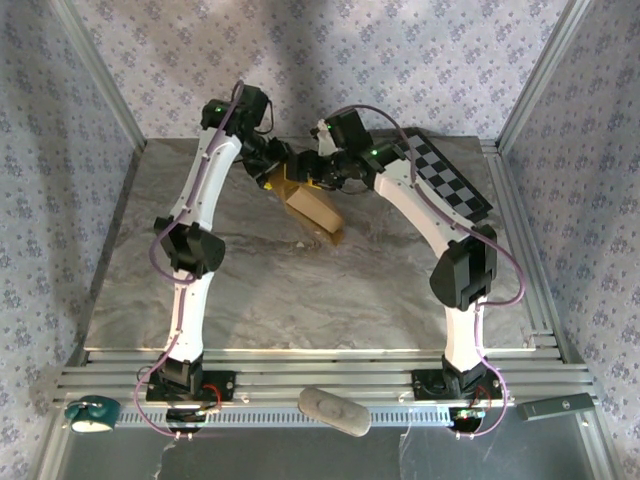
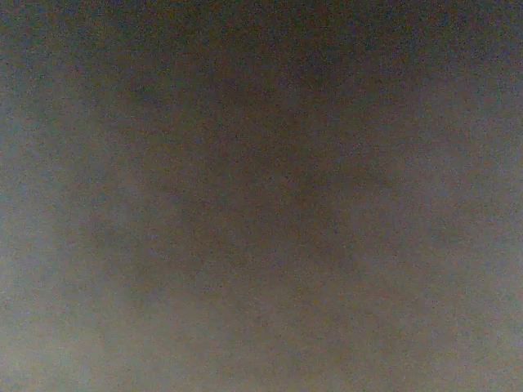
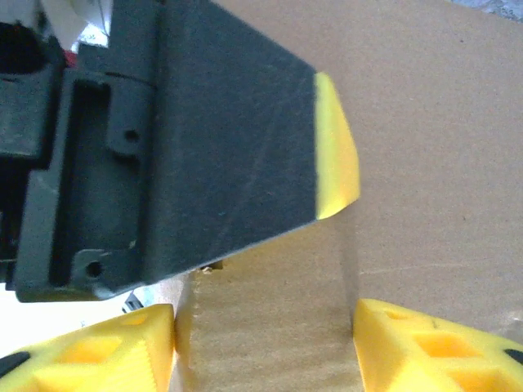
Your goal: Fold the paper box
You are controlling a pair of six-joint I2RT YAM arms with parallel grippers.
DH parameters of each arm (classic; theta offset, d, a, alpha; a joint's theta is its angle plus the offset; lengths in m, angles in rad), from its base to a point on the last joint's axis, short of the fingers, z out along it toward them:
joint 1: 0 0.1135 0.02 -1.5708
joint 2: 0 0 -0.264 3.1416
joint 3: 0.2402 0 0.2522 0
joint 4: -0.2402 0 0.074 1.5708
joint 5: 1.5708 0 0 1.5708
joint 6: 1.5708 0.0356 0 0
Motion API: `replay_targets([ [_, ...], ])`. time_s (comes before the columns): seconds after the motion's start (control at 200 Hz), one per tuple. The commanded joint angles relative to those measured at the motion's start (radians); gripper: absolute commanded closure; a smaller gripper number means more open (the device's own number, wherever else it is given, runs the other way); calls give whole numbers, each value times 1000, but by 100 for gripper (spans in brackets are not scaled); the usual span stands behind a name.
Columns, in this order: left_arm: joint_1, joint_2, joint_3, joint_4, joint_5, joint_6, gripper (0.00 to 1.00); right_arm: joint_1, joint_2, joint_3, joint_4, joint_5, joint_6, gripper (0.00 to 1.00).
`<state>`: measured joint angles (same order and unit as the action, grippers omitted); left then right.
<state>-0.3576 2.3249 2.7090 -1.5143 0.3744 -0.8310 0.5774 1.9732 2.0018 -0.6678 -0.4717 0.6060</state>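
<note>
The paper box (image 1: 312, 208), tan cardboard, stands tilted at the back middle of the marble table (image 1: 300, 290). Both arms meet at its upper end. My right gripper (image 1: 322, 175) comes in from the right. In the right wrist view its yellow fingertips (image 3: 106, 351) sit on either side of a shaded cardboard strip (image 3: 270, 327), and my right gripper (image 3: 263, 335) is still closing on the paper box (image 3: 425, 122). My left gripper (image 1: 275, 165) reaches in from the left. One of its black fingers, with a yellow tip (image 3: 337, 155), lies against the cardboard. The left wrist view is dark and blurred.
A black-and-white checkerboard panel (image 1: 450, 180) lies at the back right of the table. Metal frame posts and patterned walls close in the sides and back. On the near rail sit a grey oval object (image 1: 335, 410), a teal object (image 1: 90, 415) and a dark bar (image 1: 555, 407).
</note>
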Motion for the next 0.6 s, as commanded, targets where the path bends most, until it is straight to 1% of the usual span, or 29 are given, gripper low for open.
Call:
replay_targets([
  [0.0, -8, 19, 45, 17, 12, -35, 27, -36, 38, 12, -69, -10, 14, 46],
  [0.035, -5, 13, 46, 32, 16, -45, 18, -50, 42, 11, -66, -26, 15, 49],
  [0.13, 5, -7, 48, 75, 28, -71, 10, -84, 52, 11, -67, -53, 50, 53],
  [0.26, 14, -38, 43, 154, 34, -104, 11, -127, 54, 4, -66, -80, 68, 58],
  [0.38, 11, -27, 40, 208, 77, -134, 15, -159, 59, -9, -58, -104, 91, 64],
  [0.525, -17, 5, 35, 267, 103, -155, 19, -189, 48, -31, -68, -94, 87, 66],
  [0.595, -20, 12, 42, 259, 75, -160, 19, -207, 30, -40, -89, -61, 61, 66],
])
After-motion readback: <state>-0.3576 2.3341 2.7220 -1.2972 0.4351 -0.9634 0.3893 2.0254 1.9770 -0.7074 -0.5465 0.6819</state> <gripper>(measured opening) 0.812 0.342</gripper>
